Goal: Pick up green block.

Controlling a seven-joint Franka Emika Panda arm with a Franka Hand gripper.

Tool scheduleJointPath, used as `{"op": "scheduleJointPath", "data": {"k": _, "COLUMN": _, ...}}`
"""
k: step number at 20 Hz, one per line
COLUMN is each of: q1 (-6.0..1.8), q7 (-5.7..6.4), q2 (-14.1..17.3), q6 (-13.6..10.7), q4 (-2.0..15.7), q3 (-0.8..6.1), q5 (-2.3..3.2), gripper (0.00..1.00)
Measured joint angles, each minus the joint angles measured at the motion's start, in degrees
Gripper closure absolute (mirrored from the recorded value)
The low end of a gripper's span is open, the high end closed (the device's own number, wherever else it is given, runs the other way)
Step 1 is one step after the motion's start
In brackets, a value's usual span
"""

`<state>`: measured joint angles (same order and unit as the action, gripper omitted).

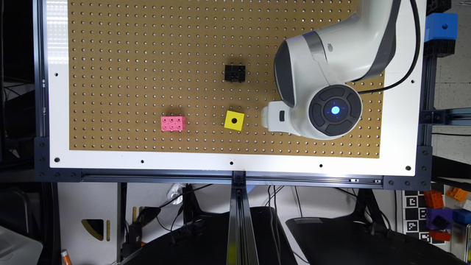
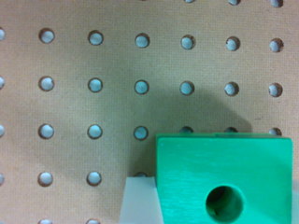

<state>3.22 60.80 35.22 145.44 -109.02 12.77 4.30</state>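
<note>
Exterior view: white arm [image 1: 331, 55] is reaching in from the view's upper right, wrist pointing down over the pegboard desk [image 1: 147, 55], end effector [image 1: 270, 117] sitting just beside the yellow cube [image 1: 234, 120]. Wrist view: green block [image 2: 224, 175] is lying close under the camera, one pale finger [image 2: 138, 200] touching its side; the far side is cropped, so the grasp cannot be told. Pink brick [image 1: 173, 123] and black block [image 1: 235, 73] are standing well apart, open board between them.
</note>
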Motion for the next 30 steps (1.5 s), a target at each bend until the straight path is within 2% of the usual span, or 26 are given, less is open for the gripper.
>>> {"op": "scheduleJointPath", "data": {"k": 13, "q1": -0.05, "q7": 0.0, "q2": -0.3, "q6": -0.4, "q4": -0.01, "q3": -0.2, "q5": 0.01, "gripper": 1.0}}
{"op": "scheduleJointPath", "data": {"k": 17, "q1": -0.05, "q7": 0.01, "q2": -3.1, "q6": -3.3, "q4": -0.03, "q3": -0.21, "q5": 0.01, "gripper": 1.0}}
{"op": "scheduleJointPath", "data": {"k": 20, "q1": -0.04, "q7": 0.01, "q2": -4.3, "q6": -4.4, "q4": -0.02, "q3": -0.19, "q5": 0.01, "gripper": 1.0}}
{"op": "scheduleJointPath", "data": {"k": 28, "q1": -0.04, "q7": 0.52, "q2": -11.8, "q6": -11.8, "q4": -0.03, "q3": 0.26, "q5": -0.1, "gripper": 1.0}}
{"op": "scheduleJointPath", "data": {"k": 30, "q1": -0.03, "q7": 0.69, "q2": -12.7, "q6": -12.6, "q4": -0.04, "q3": 0.31, "q5": -0.1, "gripper": 1.0}}
